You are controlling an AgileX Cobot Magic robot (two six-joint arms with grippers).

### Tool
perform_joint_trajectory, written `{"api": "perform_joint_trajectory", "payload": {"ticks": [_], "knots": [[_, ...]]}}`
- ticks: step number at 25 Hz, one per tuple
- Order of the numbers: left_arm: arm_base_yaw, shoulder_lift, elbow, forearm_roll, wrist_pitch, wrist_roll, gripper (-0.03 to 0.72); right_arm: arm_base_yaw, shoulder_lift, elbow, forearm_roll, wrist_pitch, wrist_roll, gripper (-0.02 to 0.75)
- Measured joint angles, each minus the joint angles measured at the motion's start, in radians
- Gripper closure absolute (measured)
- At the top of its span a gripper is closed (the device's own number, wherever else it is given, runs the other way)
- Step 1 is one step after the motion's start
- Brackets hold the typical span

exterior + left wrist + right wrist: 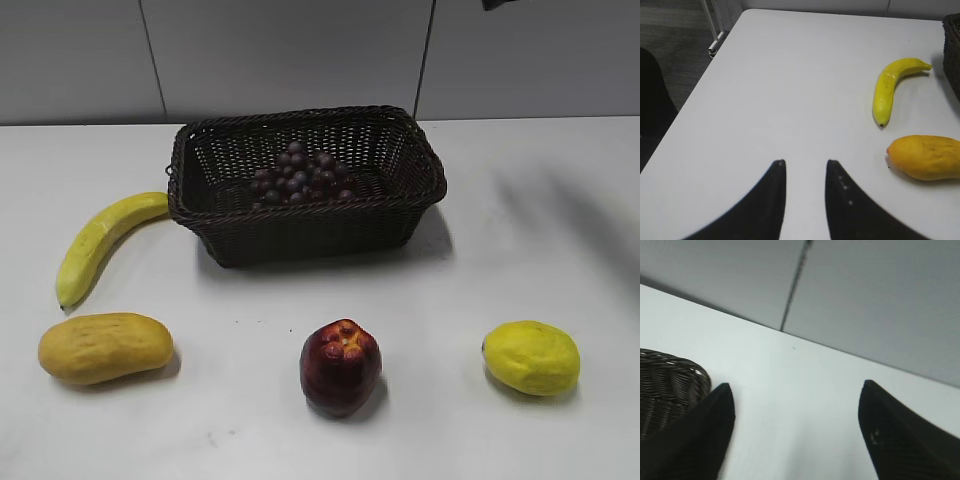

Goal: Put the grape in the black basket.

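The grape (300, 175), a bunch of small dark purple balls, lies inside the black basket (205, 205), a dark woven basket at the back middle of the white table. A corner of the basket shows in the right wrist view (670, 375) and its edge in the left wrist view (952, 50). My left gripper (805, 162) is open and empty over bare table, left of the fruit. My right gripper (797, 385) is wide open and empty, above the table to the right of the basket. Only a dark tip of my right gripper shows in the exterior view, at the top edge.
A yellow banana (100, 240) (890, 85) lies left of the basket. A yellow-orange mango (105, 347) (925, 157) is at the front left, a dark red apple (340, 365) at the front middle, a lemon (532, 357) at the front right. The table's left edge (700, 80) drops off to the floor.
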Motion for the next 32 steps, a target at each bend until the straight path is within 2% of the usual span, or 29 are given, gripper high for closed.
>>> {"api": "perform_joint_trajectory", "payload": {"ticks": [7, 15, 19, 26, 32], "knots": [[0.0, 0.0, 0.0, 0.0, 0.0, 0.0, 0.471, -0.131, 0.0, 0.0, 0.0, 0.186, 0.088, 0.159], [0.0, 0.0, 0.0, 0.0, 0.0, 0.0, 0.471, -0.146, -0.001, 0.0, -0.003, 0.496, 0.092, 0.164], [0.0, 0.0, 0.0, 0.0, 0.0, 0.0, 0.471, -0.146, -0.023, 0.022, -0.003, 0.511, 0.105, 0.165], [0.0, 0.0, 0.0, 0.0, 0.0, 0.0, 0.471, -0.147, -0.249, 0.278, 0.017, 0.511, 0.113, 0.165], [0.0, 0.0, 0.0, 0.0, 0.0, 0.0, 0.471, -0.147, -0.515, 0.637, -0.004, 0.502, 0.113, 0.165]]}}
